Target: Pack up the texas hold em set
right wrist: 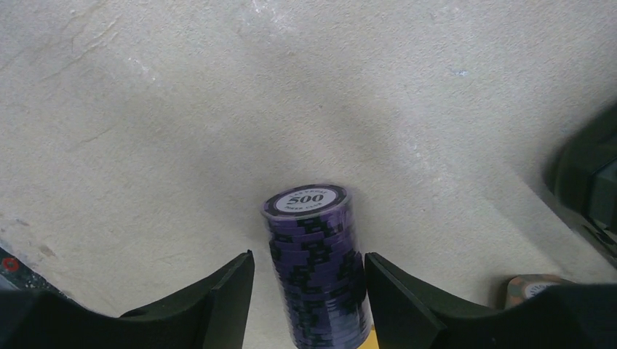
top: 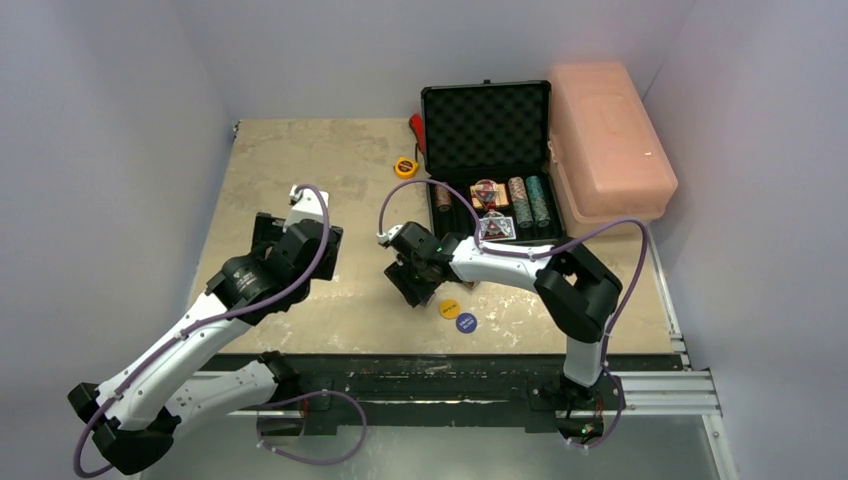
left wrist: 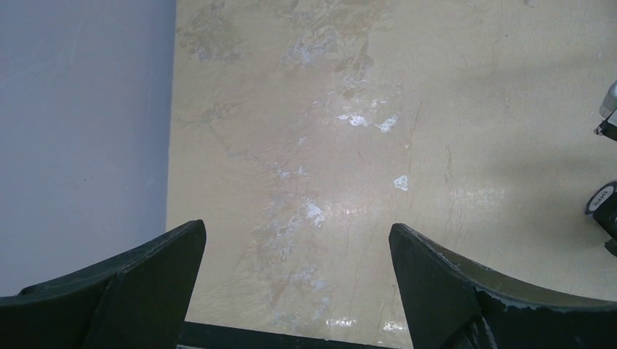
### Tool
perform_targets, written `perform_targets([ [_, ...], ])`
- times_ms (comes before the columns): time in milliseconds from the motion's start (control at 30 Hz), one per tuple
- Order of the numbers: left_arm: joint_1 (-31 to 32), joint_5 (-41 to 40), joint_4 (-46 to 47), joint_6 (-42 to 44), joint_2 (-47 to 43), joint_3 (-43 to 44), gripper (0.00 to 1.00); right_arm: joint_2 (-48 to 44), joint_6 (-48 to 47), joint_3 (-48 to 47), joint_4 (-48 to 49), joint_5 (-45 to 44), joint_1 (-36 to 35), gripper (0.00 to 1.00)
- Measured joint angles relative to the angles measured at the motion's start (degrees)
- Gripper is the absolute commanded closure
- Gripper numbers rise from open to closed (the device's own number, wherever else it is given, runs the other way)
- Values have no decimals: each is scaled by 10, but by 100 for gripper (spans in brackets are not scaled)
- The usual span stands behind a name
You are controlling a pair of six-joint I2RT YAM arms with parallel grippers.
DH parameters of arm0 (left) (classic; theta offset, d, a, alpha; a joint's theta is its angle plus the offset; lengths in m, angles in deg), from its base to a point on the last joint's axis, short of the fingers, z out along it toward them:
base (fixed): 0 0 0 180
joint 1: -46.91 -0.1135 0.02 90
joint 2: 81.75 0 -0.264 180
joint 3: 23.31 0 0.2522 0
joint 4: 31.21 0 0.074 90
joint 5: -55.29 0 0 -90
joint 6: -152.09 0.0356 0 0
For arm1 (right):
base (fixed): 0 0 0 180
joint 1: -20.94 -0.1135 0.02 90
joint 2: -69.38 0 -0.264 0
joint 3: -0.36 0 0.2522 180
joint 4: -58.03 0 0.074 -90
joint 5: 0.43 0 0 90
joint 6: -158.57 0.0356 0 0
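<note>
The black briefcase (top: 487, 120) stands open at the back of the table, with chip stacks (top: 530, 200) and a card deck (top: 495, 228) in its foam tray. A purple chip stack (right wrist: 313, 269) marked 500 stands between my right gripper's (right wrist: 307, 256) jaws. The right finger is against it and a narrow gap shows on the left. The right gripper (top: 412, 280) sits low over the table's middle. A yellow button (top: 449, 308) and a blue button (top: 466, 322) lie just in front of it. My left gripper (left wrist: 298, 225) is wide open and empty over bare table, further left (top: 298, 228).
A pink plastic box (top: 610, 140) stands right of the briefcase. A yellow tape measure (top: 405, 167) and a red tool (top: 417, 130) lie left of it. A tan chip end (right wrist: 535, 287) shows at the right wrist view's lower right. A grey wall (left wrist: 80, 131) borders the table's left edge.
</note>
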Motion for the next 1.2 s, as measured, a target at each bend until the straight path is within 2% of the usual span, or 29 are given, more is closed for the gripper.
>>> perform_targets([
  [167, -5, 5, 0, 0, 10, 0, 3, 0, -1, 0, 0, -5, -1, 50],
  [267, -6, 10, 0, 0, 19, 0, 3, 0, -2, 0, 0, -9, -1, 59],
  [600, -7, 16, 0, 0, 26, 0, 4, 0, -3, 0, 0, -17, -2, 100],
  [1200, -10, 20, 0, 0, 25, 0, 4, -2, 28, -3, -12, -17, -2, 100],
])
